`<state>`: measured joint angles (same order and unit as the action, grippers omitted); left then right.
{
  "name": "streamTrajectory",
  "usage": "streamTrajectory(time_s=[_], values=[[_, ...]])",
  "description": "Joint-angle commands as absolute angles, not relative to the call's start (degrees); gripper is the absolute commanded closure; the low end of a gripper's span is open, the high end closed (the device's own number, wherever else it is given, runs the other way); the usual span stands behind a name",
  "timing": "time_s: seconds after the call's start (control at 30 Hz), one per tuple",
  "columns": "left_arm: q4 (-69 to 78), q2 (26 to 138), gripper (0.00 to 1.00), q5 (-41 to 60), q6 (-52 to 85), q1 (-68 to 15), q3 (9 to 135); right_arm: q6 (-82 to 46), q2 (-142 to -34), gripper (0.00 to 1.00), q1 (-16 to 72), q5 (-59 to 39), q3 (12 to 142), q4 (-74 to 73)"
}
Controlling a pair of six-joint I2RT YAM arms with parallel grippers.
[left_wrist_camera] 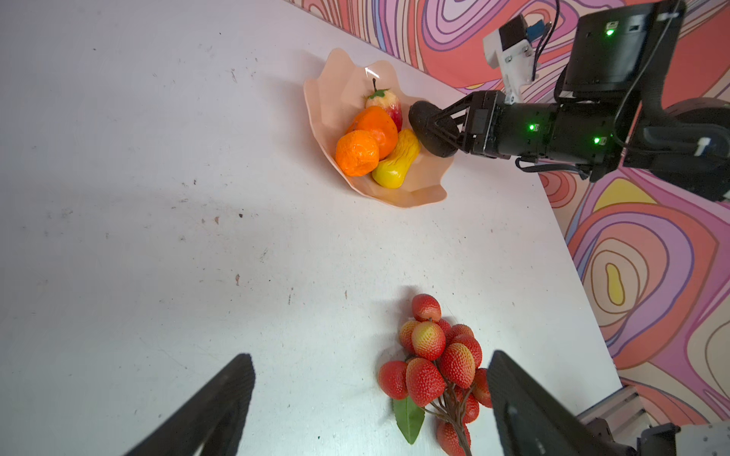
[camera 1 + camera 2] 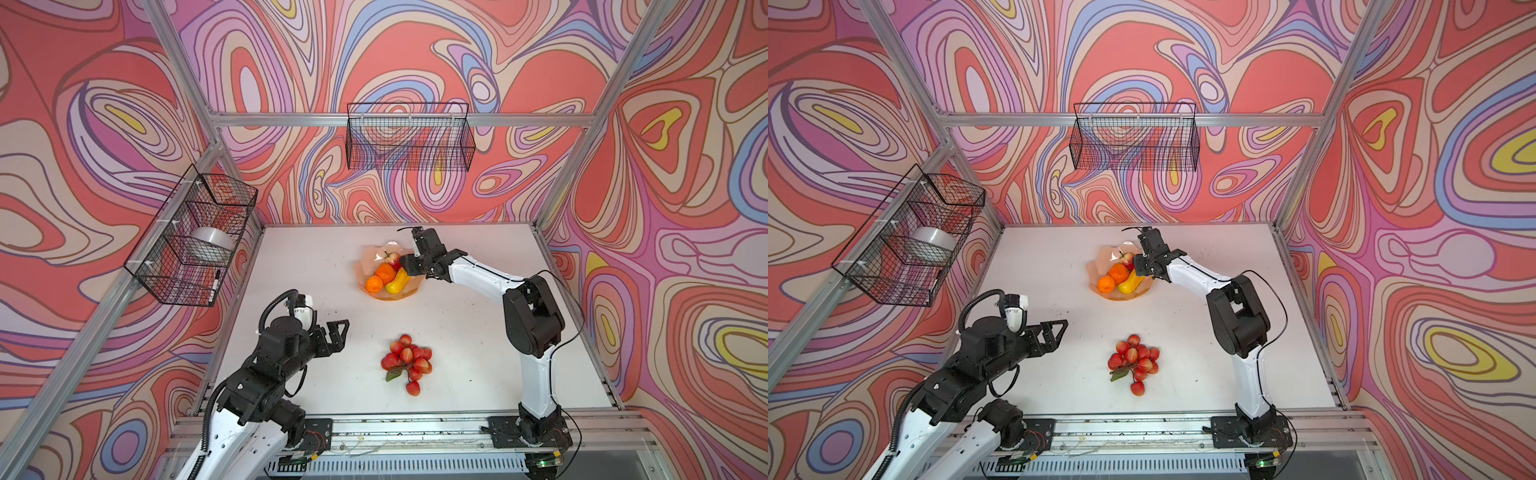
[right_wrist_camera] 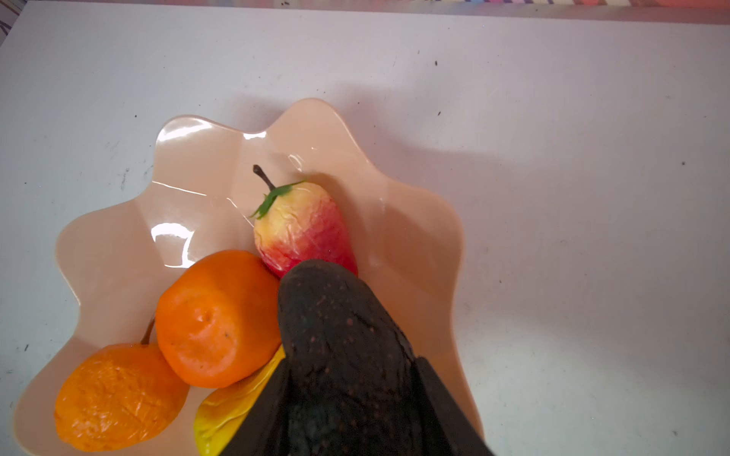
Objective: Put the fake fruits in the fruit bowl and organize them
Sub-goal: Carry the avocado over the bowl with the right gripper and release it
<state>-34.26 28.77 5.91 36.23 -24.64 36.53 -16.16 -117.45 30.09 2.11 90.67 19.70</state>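
Observation:
The peach-pink fruit bowl (image 2: 365,257) (image 3: 197,158) stands on the far middle of the table. It holds a larger orange (image 3: 217,316), a smaller orange (image 3: 114,398), a yellow elongated fruit (image 1: 395,166) and a red-yellow apple (image 3: 300,229). Over the bowl's right side my right gripper (image 2: 410,266) (image 3: 351,375) is shut on the dark bumpy avocado (image 3: 343,323) (image 1: 428,126). The bunch of red berries (image 2: 407,359) (image 1: 434,363) with its green leaf lies on the near table. My left gripper (image 2: 337,332) (image 1: 369,357) hovers open to its left, holding nothing.
A black wire basket (image 2: 409,137) hangs on the back wall. Another wire basket (image 2: 191,241) on the left wall holds a white round object (image 2: 212,245) and a marker. Aluminium frame rails edge the table.

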Motion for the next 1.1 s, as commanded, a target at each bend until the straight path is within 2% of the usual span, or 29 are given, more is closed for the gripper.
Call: streamTrajectory(time_s=[0.0, 0.47, 0.9, 0.97, 1.07], values=[[-31.8, 29.1, 0.08, 9.2, 38.4, -24.3, 35.2, -17.0, -113.5, 0.75, 30.5, 0.9, 88.8, 17.4], [-29.0, 29.9, 0.10, 14.1, 40.4, -24.3, 33.7, -29.0, -106.8, 0.76, 31.0, -2.1, 78.2, 9.4], [-27.5, 29.1, 0.11, 16.0, 42.2, -24.4, 32.2, -29.8, -112.8, 0.76, 32.5, -3.1, 80.4, 7.4], [-27.2, 29.1, 0.11, 16.3, 42.4, -24.4, 31.9, -29.9, -113.1, 0.73, 32.5, -3.1, 80.1, 7.1], [-26.9, 29.6, 0.11, 17.1, 42.4, -24.4, 31.7, -30.0, -113.4, 0.63, 32.6, -3.4, 80.0, 7.2]])
